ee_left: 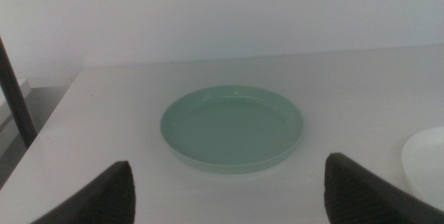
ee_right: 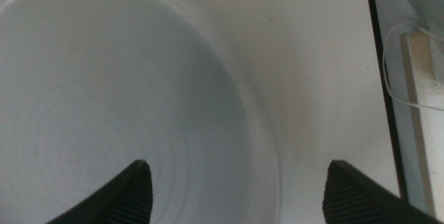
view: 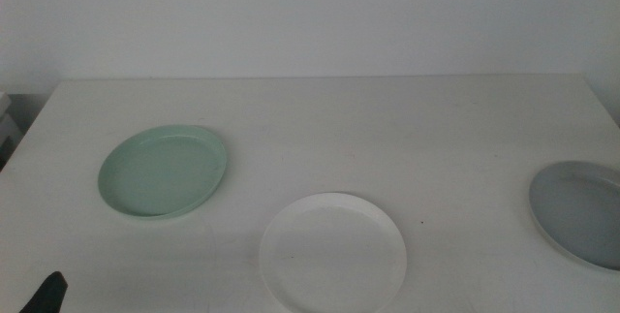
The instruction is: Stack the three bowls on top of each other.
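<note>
A: Right at the near edge of the white table (view: 320, 119), what do you see?

B: Only a dark tip of the left gripper (view: 46, 295), low in the near left corner. From its own camera the left gripper's jaws stand wide apart with nothing between them, looking toward the mint green bowl (ee_left: 232, 128).

A: And the closest dish?

B: The white bowl (view: 332, 253), near the front, about the middle, running off the near edge of the overhead view. It sits flat and alone.

A: Further back?

B: The mint green bowl, left of the white one and a little farther away, flat on the table, well apart from it. On the far right the grey bowl (view: 581, 212) lies partly past the picture's edge, apart from both others.

A: The right arm?

B: It doesn't show from overhead. Its wrist camera has the right gripper (ee_right: 236, 189) hovering close above the grey bowl, jaws spread wide, holding nothing.

A: So nothing's stacked?

B: All three lie separately.
</note>
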{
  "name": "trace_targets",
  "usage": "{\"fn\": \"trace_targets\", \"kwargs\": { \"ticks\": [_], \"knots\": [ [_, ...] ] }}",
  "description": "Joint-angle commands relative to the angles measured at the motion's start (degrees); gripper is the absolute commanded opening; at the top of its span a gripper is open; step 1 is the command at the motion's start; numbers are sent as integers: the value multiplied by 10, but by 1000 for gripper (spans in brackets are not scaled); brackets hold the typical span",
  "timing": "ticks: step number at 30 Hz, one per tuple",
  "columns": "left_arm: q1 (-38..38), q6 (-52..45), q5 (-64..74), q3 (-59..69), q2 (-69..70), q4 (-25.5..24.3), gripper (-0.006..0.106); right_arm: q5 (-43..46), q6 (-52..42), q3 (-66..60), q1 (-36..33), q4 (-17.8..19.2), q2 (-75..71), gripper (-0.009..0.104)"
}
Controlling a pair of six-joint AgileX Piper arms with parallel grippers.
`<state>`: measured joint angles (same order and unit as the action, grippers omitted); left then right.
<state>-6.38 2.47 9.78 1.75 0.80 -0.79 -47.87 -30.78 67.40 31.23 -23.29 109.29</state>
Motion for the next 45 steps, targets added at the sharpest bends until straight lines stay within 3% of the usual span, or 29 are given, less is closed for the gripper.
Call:
{"fn": "trace_targets", "kwargs": {
  "ticks": [1,5,12,21,26,35,45],
  "knots": [
    [0,5,-46,-3,7,4,105,16,-9,17,5,-18,-13,60],
    [0,5,-46,-3,7,4,105,26,-15,17,4,-28,6,50],
    [0,5,-46,-3,7,4,105,19,-8,23,4,-40,5,-1],
    [0,5,-46,-3,7,4,105,-40,43,34,-43,-62,-124,-1],
    [0,5,-46,-3,7,4,105,-58,90,34,-144,-66,-191,-1],
    [0,5,-46,-3,7,4,105,-21,192,34,-397,-66,-204,-1],
    [0,5,-46,-3,7,4,105,38,253,34,-536,-40,-120,-1]
  ]
}}
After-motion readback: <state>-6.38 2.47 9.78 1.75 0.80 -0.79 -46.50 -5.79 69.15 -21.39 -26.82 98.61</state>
